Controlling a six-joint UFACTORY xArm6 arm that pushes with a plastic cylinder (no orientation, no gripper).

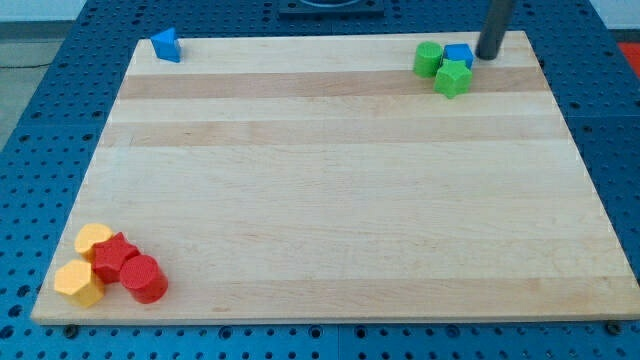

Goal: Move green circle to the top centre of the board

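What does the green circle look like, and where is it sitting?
The green circle is a small, chunky, bright green round block with a flat top, lying flat on the wooden board near the view's top right corner. It seems to touch the blue block on its right, and the other green block sits close by, lower right. My tip rests just right of the blue block, not touching the circle.

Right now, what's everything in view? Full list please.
Board: 1, light wood, fills most of the view.
Blue triangle: 1, blue, top left corner of the board.
Green circle: 1, green, top right, leftmost of a tight cluster.
Blue cube: 1, blue, same cluster, behind.
Green block: 1, green, cluster's near side.
Yellow blocks: 2, yellow, bottom left corner.
Red blocks: 2, red, beside the yellow ones.
Pegboard table: 1, blue, under the board.
My tip: 1, dark rod, just right of the blue cube.
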